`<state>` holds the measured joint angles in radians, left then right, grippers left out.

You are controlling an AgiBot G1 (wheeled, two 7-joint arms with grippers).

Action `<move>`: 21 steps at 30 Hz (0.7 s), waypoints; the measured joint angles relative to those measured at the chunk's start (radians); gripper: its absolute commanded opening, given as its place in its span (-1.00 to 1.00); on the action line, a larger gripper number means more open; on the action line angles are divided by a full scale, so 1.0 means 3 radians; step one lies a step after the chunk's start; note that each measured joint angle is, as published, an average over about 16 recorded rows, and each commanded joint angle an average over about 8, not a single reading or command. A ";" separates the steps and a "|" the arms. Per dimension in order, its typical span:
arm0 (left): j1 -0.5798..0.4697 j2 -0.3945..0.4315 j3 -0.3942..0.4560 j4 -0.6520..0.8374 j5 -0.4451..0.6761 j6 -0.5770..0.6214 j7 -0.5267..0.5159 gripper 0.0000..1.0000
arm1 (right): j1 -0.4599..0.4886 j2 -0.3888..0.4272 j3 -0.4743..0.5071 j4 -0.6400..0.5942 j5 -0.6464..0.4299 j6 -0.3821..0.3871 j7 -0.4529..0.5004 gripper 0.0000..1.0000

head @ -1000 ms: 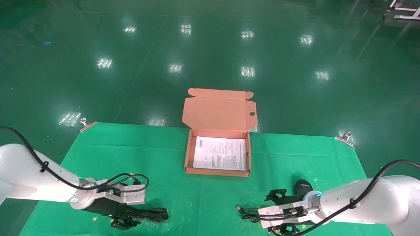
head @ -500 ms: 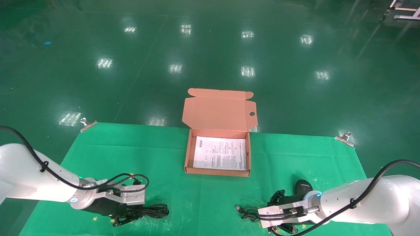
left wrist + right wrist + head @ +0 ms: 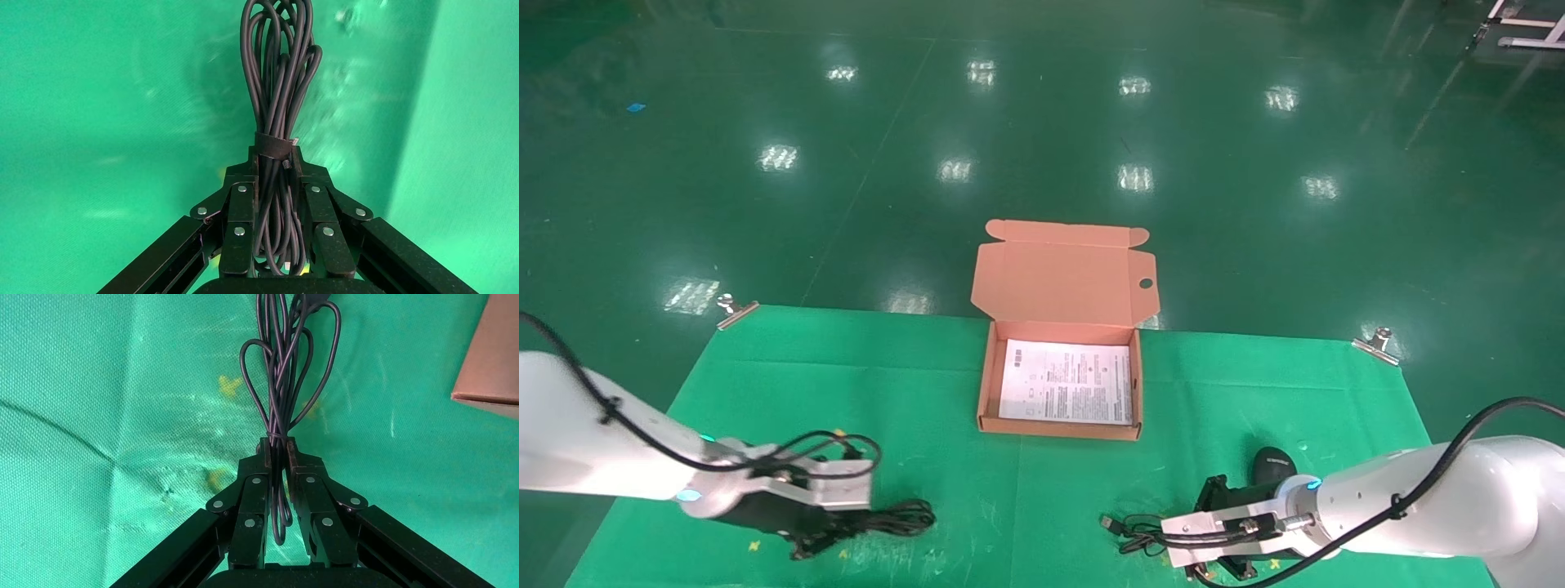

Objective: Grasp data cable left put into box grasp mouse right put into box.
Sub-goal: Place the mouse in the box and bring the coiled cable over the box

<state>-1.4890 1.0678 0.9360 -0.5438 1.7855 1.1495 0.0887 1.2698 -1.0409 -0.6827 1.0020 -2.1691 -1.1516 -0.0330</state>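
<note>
The data cable, a strapped bundle of thick black loops, lies at the front left of the green cloth. My left gripper is shut on its strapped end; in the left wrist view the gripper pinches the bundle. The black mouse sits at the front right. My right gripper is shut on the mouse's thin coiled cord, just left of the mouse. The right wrist view shows that gripper clamping the cord. The open salmon box holds a white leaflet.
The box lid stands open toward the back. A box corner shows in the right wrist view. The green cloth is pinned by metal clips at its back corners. Beyond it is the glossy green floor.
Both grippers closed: the left on the data cable bundle, the right on the mouse's cord. The left arm shifted slightly left, with the cable following.
</note>
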 measured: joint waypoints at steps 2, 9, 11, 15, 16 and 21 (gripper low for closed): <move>-0.0028 -0.0073 -0.0002 -0.0133 0.0014 0.0027 -0.0011 -1.00 | 0.0059 0.0068 0.0047 0.0062 0.0023 -0.0045 0.0074 -1.00; -0.0153 -0.0376 -0.0033 -0.0813 0.0107 0.0071 -0.0204 -1.00 | 0.0370 0.0329 0.0279 0.0349 0.0119 -0.0197 0.0431 -1.00; -0.0193 -0.0447 -0.0050 -0.1026 0.0145 0.0053 -0.0296 -1.00 | 0.0480 0.0377 0.0347 0.0429 0.0149 -0.0228 0.0531 -1.00; -0.0275 -0.0538 -0.0090 -0.1410 0.0239 -0.0024 -0.0490 -1.00 | 0.0707 0.0384 0.0461 0.0523 0.0198 -0.0237 0.0696 -1.00; -0.0296 -0.0547 -0.0101 -0.1489 0.0265 -0.0051 -0.0535 -1.00 | 0.0765 0.0365 0.0484 0.0529 0.0208 -0.0227 0.0727 -1.00; -0.0406 -0.0519 -0.0149 -0.1741 0.0402 -0.0216 -0.0717 -1.00 | 0.1053 0.0161 0.0558 0.0458 0.0259 -0.0130 0.0803 -1.00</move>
<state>-1.6109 0.9122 0.8913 -1.0662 1.9060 1.0846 -0.1265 1.5857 -0.9926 -0.5152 1.1395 -2.0915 -1.1906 0.2078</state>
